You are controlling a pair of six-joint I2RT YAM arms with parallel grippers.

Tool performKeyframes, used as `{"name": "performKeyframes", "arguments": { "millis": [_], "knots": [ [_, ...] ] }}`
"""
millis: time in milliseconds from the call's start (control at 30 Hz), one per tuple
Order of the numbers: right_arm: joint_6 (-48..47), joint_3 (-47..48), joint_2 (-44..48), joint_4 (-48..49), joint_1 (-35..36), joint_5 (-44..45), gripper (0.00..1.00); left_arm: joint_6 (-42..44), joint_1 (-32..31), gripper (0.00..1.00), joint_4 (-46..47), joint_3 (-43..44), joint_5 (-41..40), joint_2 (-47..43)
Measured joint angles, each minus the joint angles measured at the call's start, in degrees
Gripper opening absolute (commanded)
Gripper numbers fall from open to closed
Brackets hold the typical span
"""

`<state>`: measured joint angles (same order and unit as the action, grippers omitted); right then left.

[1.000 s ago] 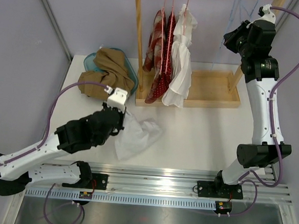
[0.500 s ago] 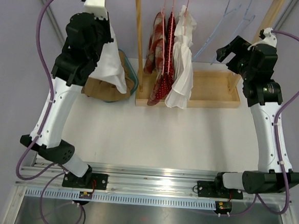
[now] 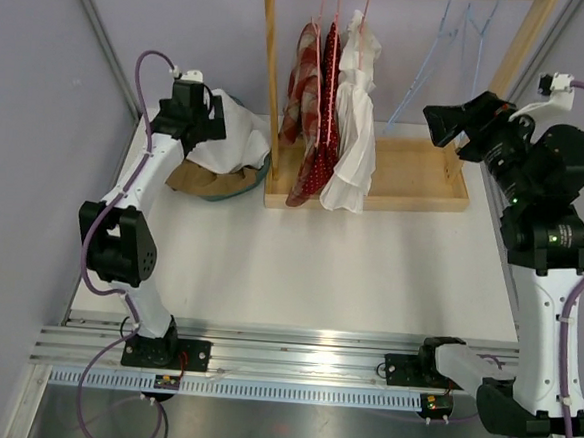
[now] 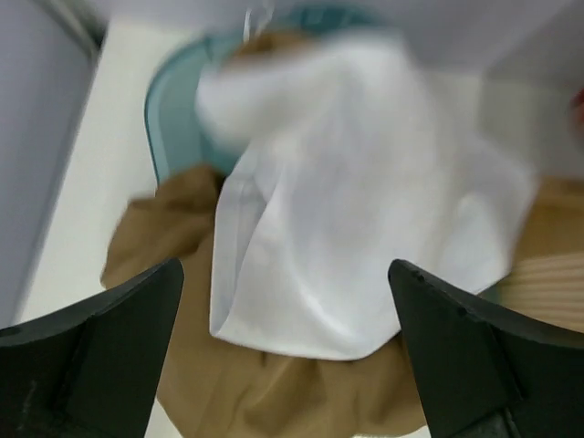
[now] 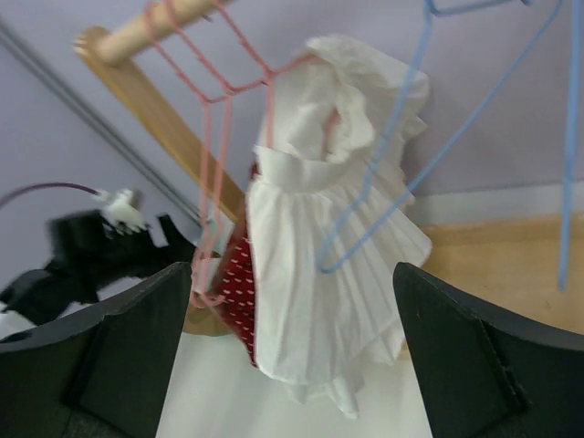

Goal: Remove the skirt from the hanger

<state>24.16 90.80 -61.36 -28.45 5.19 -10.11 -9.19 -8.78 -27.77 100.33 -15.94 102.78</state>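
Atop brown cloth [image 3: 205, 179] now — white skirt [image 3: 239, 140]; both jaws newly wide, empty.

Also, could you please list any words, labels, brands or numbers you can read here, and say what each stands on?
No text can be read in any view.
The white skirt, the hanging clothes and the wooden rack show no print.
The small tags by the arm bases are too small to read.
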Motion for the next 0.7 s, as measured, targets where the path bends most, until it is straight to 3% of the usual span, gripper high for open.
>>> {"name": "performKeyframes", "arguments": {
  "millis": [133, 267, 467, 600, 700],
  "knots": [
    [0.3, 9.5, -4.8, 1.9, 0.0, -7.2, 0.99, -4.1, 1.0, 0.99, -2.5, -15.5, 2.4, -6.7],
    [0.6, 21.4, -14.5, 2.9, 0.6, -11.4, 0.97, -6.6, -1.8, 0.99, -6.2, -24.7, 4.0, -21.2],
    [-0.4, 38.4, -33.7, -0.2, 4.3, -11.9, 0.96, -10.8, -14.3, 0.99, -8.5, -37.0, 3.7, -42.9],
    [-0.9, 45.3, -43.7, -4.4, 5.7, -11.4, 0.95, -13.6, -23.1, 0.99, -13.7, -44.9, 1.6, -46.8],
    [-0.9, 47.6, -47.8, -6.6, 6.3, -10.4, 0.94, -15.1, -25.1, 0.99, -17.0, -50.2, -0.1, -48.5]
  ]
}}
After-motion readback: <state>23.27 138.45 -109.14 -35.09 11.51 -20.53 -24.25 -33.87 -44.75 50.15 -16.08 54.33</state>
